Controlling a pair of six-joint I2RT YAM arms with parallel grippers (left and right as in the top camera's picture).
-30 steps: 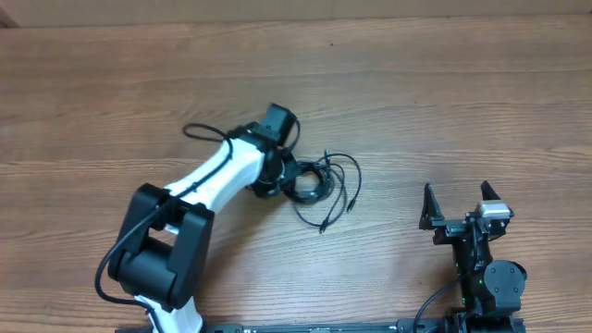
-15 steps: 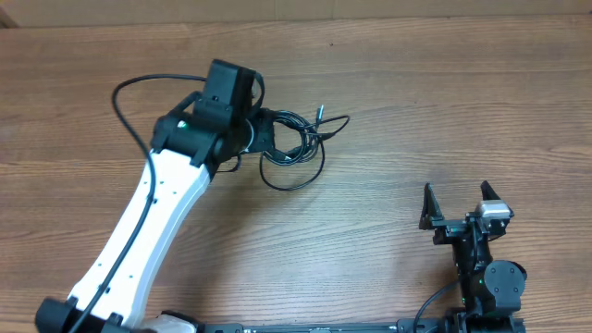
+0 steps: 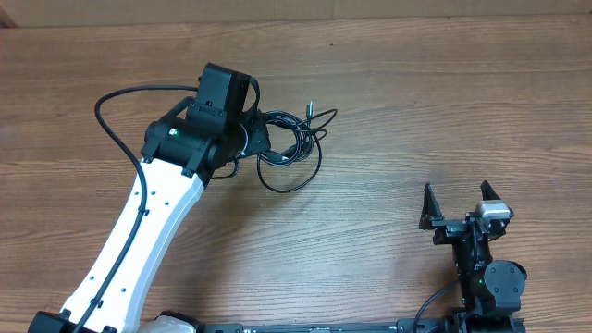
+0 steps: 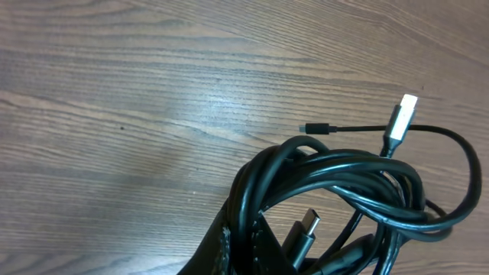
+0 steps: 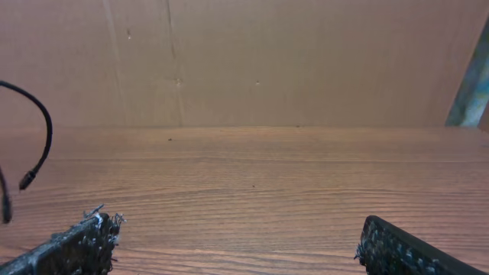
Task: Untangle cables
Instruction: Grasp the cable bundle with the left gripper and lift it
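The cables (image 3: 291, 148) are one knotted clump right at the tips of my left pincer (image 3: 257, 139), which is clamped shut on a handful of the black strands. In the left wrist view the cords (image 4: 344, 191) crowd in just ahead of the fingers. One wide loop swings out beyond them, and a silvery plug (image 4: 403, 114) and a thin dark tip (image 4: 308, 127) poke free at the far side of the clump. From overhead the slack loop trails off the pincer toward my right arm's side and hangs in the air above the tabletop (image 3: 416, 92).

My right pincer (image 3: 456, 199) is parked well away from the clump, jaws spread wide and holding nothing. Only a stray curl of cord shows at the left edge of its own view.

I judge this the first stage: the knot is gripped but nothing is parted yet. Next I'd need a second grip, so the right pincer should come across to the silvery plug and draw that strand away while the left holds firm. A hard tug could tighten the knot.
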